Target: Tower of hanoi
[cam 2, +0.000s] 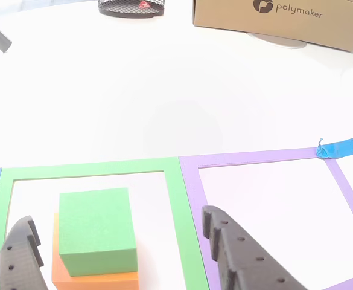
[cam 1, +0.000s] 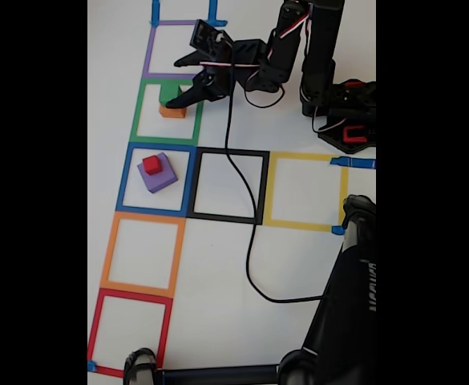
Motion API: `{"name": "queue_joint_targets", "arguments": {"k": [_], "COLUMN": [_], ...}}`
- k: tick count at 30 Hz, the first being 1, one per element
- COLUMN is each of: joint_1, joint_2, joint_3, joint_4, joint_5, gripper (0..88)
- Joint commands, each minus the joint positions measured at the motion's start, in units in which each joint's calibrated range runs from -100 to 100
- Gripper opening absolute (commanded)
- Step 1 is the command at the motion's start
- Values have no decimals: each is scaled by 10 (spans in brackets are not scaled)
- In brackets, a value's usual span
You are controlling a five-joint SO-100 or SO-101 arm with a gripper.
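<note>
A green cube point(cam 2: 96, 229) sits on a wider orange block point(cam 2: 95, 279) inside the green tape square point(cam 2: 174, 211). In the other view my gripper point(cam 2: 117, 216) is open, one black finger point(cam 2: 19, 260) left of the stack and the other point(cam 2: 239, 257) to its right, apart from it. In the fixed view the gripper point(cam 1: 172, 83) hangs over the same stack, partly covering the green cube point(cam 1: 167, 93) on the orange block point(cam 1: 172, 112). A small red cube point(cam 1: 151, 165) rests on a purple block point(cam 1: 159, 178) in the blue tape square point(cam 1: 126, 180).
Purple point(cam 1: 148, 50), black point(cam 1: 262, 188), yellow point(cam 1: 340, 192), orange point(cam 1: 107, 249) and red point(cam 1: 94, 329) tape squares mark the white table. A black cable point(cam 1: 248, 249) crosses it. A dark stand point(cam 1: 346, 305) fills the lower right. A cardboard box point(cam 2: 279, 18) and mesh basket point(cam 2: 131, 7) stand at the far edge.
</note>
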Motion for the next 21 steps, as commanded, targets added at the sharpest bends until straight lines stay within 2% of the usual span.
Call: {"name": "queue_joint_targets", "arguments": {"k": [1, 21], "joint_1": [-3, -49], "joint_2": [20, 109], "joint_3": [-24, -58], "joint_4": [-30, -93], "joint_5": [4, 4], "gripper": [313, 299]}}
